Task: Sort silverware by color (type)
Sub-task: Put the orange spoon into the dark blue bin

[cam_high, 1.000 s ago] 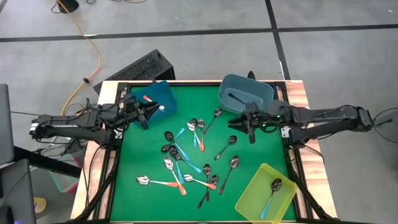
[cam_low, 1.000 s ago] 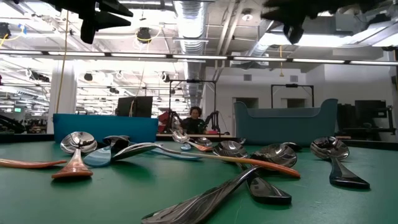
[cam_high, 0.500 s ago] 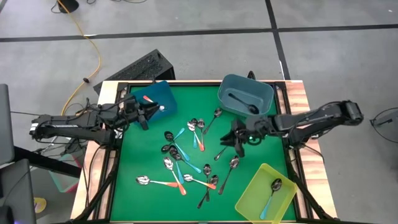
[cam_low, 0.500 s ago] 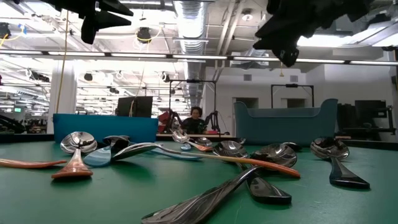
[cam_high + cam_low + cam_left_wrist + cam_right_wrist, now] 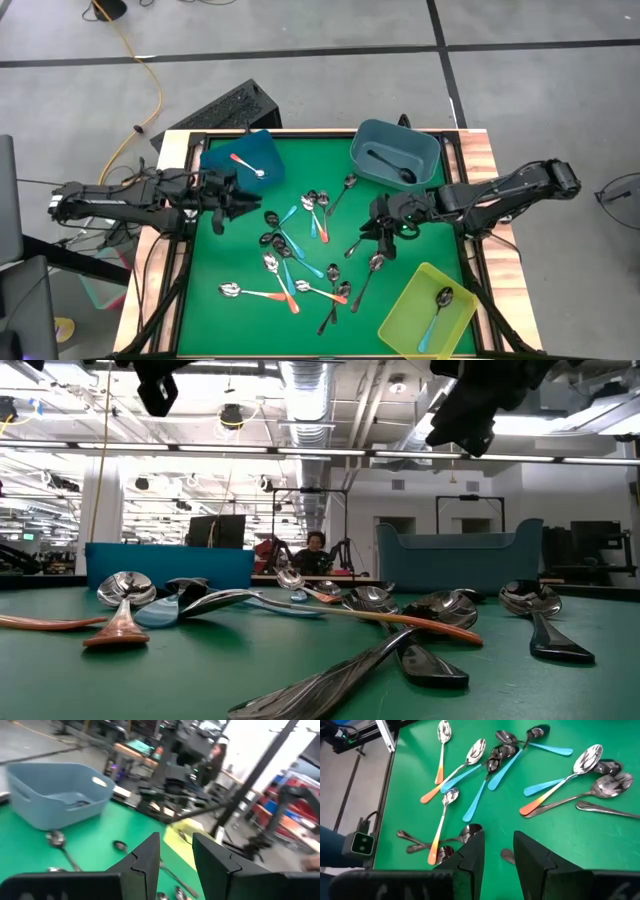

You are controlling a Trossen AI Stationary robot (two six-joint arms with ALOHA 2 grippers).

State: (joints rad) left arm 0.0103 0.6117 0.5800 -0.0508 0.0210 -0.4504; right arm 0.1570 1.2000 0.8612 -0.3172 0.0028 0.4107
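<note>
Jaws spread and empty on both our right gripper (image 5: 381, 232) and left gripper (image 5: 222, 203), we hover the right one over overlapping spoons (image 5: 300, 250) mid-desk, where pinching one risks dragging its neighbour along.

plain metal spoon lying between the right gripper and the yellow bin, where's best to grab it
Grip the spoon by its handle just behind the bowl, coming straight down, fingers across it. It lies flat on the mat, and the handle's far end lies nearer to other spoons, so that stretch looks clearest. The open right gripper hovers nearby; the left gripper waits by the blue bin.
</note>
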